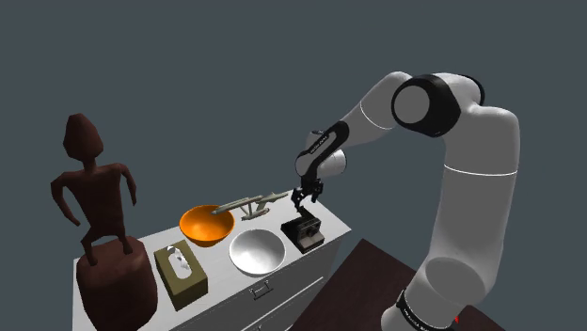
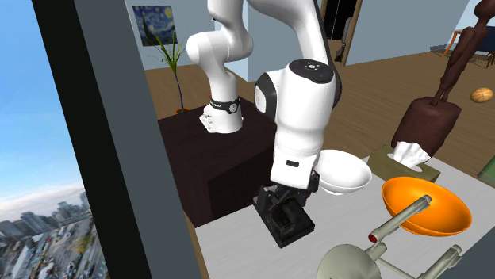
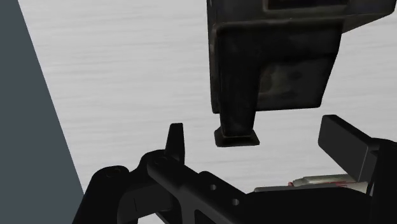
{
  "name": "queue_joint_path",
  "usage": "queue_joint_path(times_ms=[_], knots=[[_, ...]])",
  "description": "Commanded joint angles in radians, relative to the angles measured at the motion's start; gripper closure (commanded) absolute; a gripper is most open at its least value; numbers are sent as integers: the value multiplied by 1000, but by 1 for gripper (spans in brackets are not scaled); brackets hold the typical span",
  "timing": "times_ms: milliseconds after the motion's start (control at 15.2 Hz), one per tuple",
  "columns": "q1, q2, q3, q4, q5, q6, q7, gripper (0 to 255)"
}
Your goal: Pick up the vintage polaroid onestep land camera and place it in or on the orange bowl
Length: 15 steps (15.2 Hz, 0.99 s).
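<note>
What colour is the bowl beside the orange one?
White; the round white bowl shows best in the shoulder view.

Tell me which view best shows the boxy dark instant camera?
The shoulder view: the boxy dark camera stands whole beside the round white bowl. The wrist view crops it past the open gripper; in the second exterior view it merges with that gripper.

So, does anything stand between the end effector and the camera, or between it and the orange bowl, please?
Nothing visible separates the open end effector from the camera below. Toward the orange bowl, a starship model lies alongside, one end over the rim.
</note>
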Motion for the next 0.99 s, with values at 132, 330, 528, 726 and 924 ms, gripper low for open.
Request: queue_joint_path(times_ms=[132,330,528,726,924], knots=[[-15,64,14,23,25,42,-19,0],[-23,103,24,30,38,73,-28,0],[-25,111,26,32,40,79,-30,0],[-25,111,26,32,40,79,-30,0],[-25,110,26,32,40,79,-30,0]])
